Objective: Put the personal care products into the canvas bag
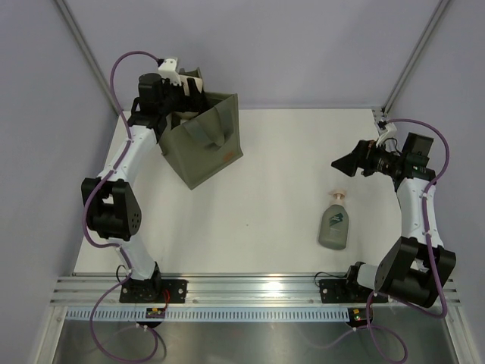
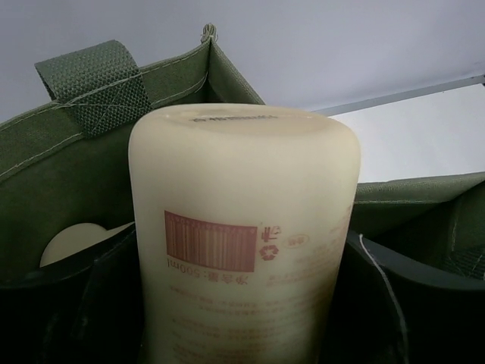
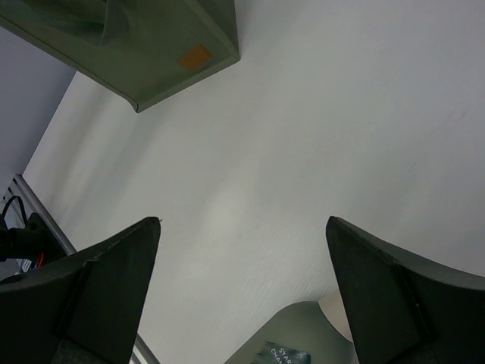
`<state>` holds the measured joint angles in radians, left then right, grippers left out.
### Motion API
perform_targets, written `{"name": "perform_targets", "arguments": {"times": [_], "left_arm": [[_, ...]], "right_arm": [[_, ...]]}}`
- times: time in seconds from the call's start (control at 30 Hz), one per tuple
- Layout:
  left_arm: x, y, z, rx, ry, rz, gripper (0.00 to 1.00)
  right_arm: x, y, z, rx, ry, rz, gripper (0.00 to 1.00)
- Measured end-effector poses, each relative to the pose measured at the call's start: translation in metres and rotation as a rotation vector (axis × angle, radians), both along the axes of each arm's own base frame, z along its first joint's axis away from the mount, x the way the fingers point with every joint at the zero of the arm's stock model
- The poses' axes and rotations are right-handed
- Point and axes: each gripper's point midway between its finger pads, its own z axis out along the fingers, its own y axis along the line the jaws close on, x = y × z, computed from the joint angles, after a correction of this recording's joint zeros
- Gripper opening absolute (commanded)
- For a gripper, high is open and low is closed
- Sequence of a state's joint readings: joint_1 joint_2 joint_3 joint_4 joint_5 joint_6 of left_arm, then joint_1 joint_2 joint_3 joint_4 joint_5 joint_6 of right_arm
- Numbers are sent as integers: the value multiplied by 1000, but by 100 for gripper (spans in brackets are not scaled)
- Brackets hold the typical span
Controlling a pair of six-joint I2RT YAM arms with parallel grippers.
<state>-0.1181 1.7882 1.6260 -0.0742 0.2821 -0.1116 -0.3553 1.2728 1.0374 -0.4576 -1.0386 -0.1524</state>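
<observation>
Canvas bag (image 1: 204, 140) at table (image 1: 280, 182) far-left edge, well apart from grey-green pump bottle (image 1: 334, 225). Left gripper (image 1: 186, 87) releases cream bottle (image 2: 242, 227) at bag mouth. Right gripper (image 3: 242, 288) spread wide, holding nothing, near pump bottle.

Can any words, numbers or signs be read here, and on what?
"STAR", with a cut-off line beneath, on the grey-green bottle.
On the cream bottle: a barcode and a recycling sign; its small print is too blurred to read.
On the orange patch of the canvas bag: nothing legible.
</observation>
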Motion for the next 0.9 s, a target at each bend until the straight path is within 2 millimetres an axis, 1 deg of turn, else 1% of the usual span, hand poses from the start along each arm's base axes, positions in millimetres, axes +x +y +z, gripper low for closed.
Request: {"name": "perform_targets", "arguments": {"times": [0.03,0.07,0.13,0.3,0.37,0.53,0.67,0.77,0.83,0.9], "left_arm": [[0,0,0,2,0,0,92],[1,0,1,1,-7,0,99],[0,0,10,-1,-30,-1,99],[-10,1,39,-6,-92,-5,99],[-12,1,47,-8,-110,-8,99],[-17,0,57,-11,-132,-15,99],[-23,1,67,-14,-147,-14,99],[-38,3,80,-23,-162,-9,99],[-57,7,90,-33,-172,-1,99],[-81,12,104,-49,-194,8,99]], "right_arm": [[0,0,-1,0,3,0,99],[0,0,-1,-1,2,1,99],[0,0,-2,-4,1,3,99],[0,-1,-2,-9,-4,5,100],[0,-1,-2,-12,-6,6,100],[0,-2,-5,-22,-1,6,100],[0,-6,-13,-46,27,-15,100],[0,-14,-23,-83,76,-62,100],[1,-23,-26,-125,105,-111,100],[5,-36,-29,-187,125,-186,99]]}}
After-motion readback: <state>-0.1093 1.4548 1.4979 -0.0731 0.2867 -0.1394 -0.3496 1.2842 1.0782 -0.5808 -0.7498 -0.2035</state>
